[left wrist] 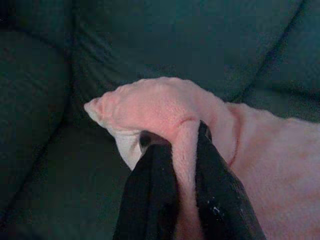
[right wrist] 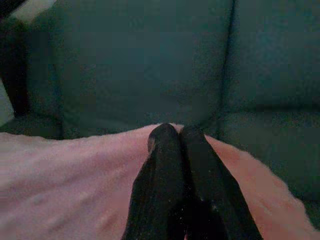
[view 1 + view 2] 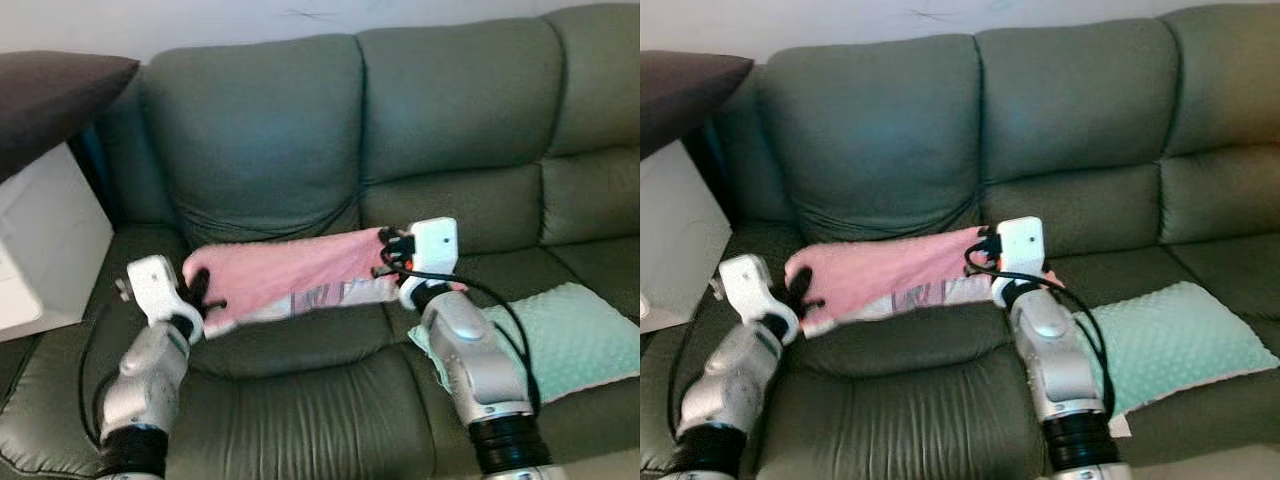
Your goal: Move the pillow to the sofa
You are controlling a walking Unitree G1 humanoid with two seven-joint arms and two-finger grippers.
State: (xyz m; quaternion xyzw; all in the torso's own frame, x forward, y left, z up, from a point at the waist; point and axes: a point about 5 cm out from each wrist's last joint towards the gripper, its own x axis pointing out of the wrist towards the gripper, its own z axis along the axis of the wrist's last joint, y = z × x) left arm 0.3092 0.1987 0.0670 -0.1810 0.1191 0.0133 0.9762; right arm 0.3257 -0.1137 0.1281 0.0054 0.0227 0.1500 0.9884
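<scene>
Both hands pinch the pink pillow (image 3: pixel 290 275) over the green sofa's (image 3: pixel 270 130) seat: the left hand (image 3: pixel 200 298) is clamped on its left corner, the right hand (image 3: pixel 392 250) on its right edge. A mint cushion (image 3: pixel 570 335) lies on the seat to the right.

Layout around the sofa (image 3: pixel 450 110)

I see the pillow (image 3: pixel 290 275) above the sofa seat, before its backrest; a second cushion (image 3: pixel 560 335) lies on the seat at right, a cabinet (image 3: pixel 45 240) stands left.
</scene>
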